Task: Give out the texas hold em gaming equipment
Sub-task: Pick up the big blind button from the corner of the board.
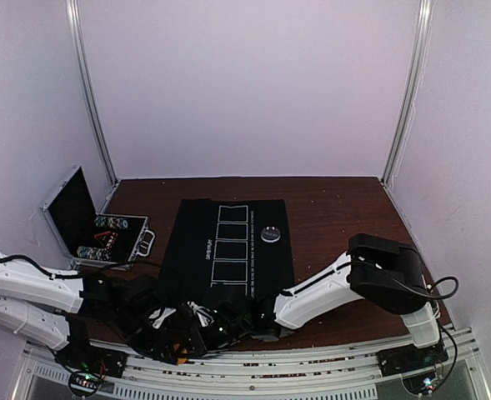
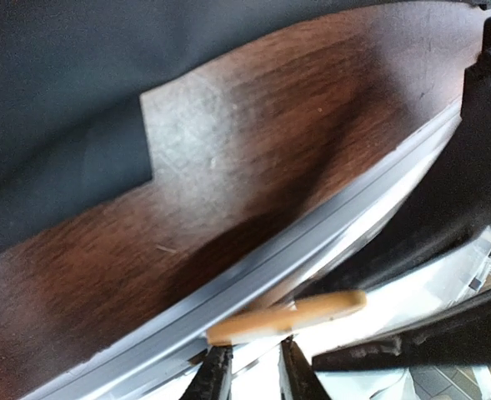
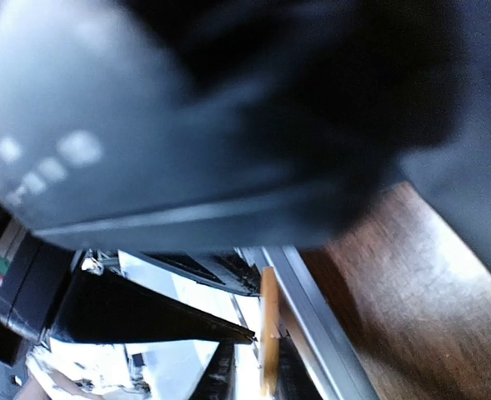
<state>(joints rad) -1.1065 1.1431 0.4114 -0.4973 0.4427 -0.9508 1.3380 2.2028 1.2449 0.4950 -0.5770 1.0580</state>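
Observation:
An orange chip [image 2: 312,310] shows edge-on at the tips of my left gripper [image 2: 253,354], which is open, just past the table's near rail [image 2: 262,262]. In the right wrist view the same orange chip [image 3: 268,317] stands upright between the fingers of my right gripper [image 3: 256,362]. It lies against one finger with a gap to the other. From above, both grippers meet low at the near edge, left [image 1: 178,329] and right [image 1: 232,321]. More chips [image 1: 110,223] lie in the open case [image 1: 70,208]. A black-silver disc [image 1: 270,234] rests on the mat. No playing cards show.
A black mat [image 1: 197,250] with white card outlines covers the middle of the wooden table [image 1: 337,217]. The open metal case stands at the far left against the wall. White enclosure walls close in on three sides. An aluminium rail [image 1: 312,358] runs along the near edge.

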